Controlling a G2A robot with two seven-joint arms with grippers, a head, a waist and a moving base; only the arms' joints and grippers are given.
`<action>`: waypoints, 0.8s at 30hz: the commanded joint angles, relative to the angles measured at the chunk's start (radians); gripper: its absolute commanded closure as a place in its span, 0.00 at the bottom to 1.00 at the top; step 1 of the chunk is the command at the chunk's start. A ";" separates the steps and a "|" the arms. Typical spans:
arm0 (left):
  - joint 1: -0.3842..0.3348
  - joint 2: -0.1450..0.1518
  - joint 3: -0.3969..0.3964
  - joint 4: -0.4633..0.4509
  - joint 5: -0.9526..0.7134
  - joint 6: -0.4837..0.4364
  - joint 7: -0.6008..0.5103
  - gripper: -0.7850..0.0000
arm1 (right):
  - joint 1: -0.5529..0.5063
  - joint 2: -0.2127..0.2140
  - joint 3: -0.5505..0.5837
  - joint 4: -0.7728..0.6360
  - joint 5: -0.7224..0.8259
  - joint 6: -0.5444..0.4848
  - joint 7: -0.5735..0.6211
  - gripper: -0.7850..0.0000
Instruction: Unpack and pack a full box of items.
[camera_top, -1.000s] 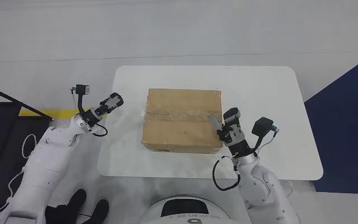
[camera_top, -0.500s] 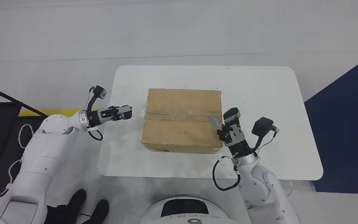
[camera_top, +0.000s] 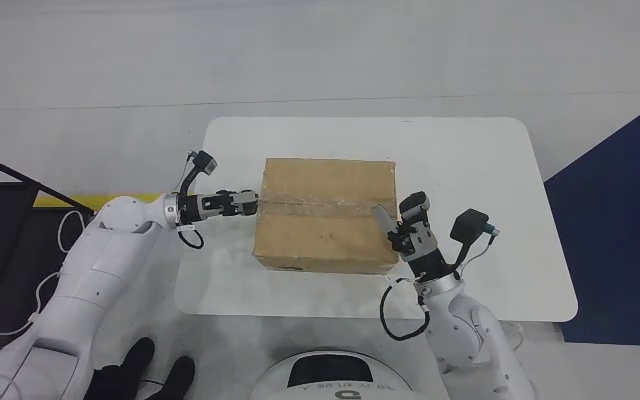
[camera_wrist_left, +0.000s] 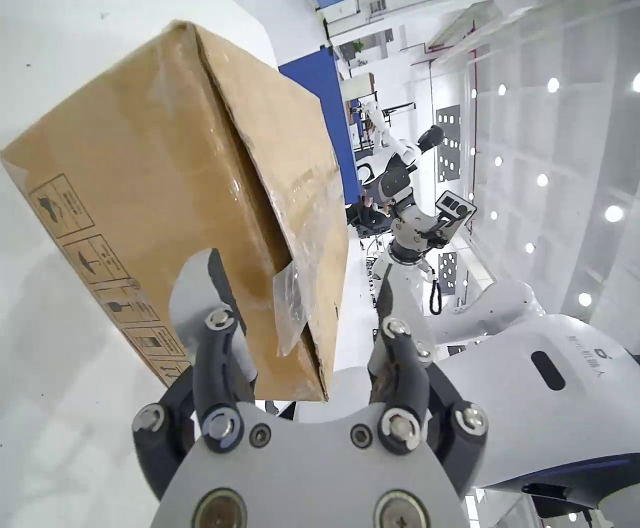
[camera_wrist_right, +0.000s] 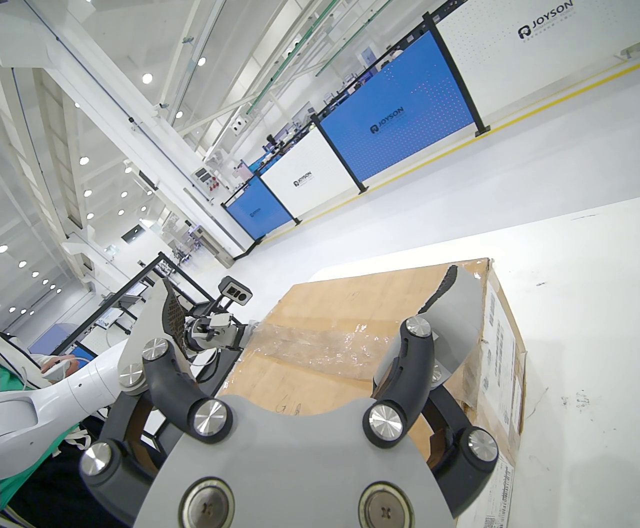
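Top view: the box sits shut at mid-frame on the worktop. The left gripper is at its left end, fingers spread either side of the taped seam. The right gripper is released too, one finger over the box's right edge. I'd pinch the loose tape squarely, peel along the seam and brace the far end.

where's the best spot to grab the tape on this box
The loose tape tab hanging from the top seam at the box end facing the left pincer. Come in from that end: the tab stands free of the cardboard, while the rest lies flat.
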 joint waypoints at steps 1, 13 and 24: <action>-0.004 0.001 0.006 0.001 0.002 0.002 -0.002 1.00 | 0.000 0.000 0.000 0.000 0.000 0.000 0.000 0.00; -0.011 0.009 0.026 0.011 0.005 -0.015 0.015 1.00 | 0.000 0.000 0.000 0.000 0.000 0.000 0.000 0.00; 0.003 0.023 0.019 -0.007 -0.003 -0.045 0.045 1.00 | 0.055 0.000 0.008 0.060 0.142 0.029 0.079 0.00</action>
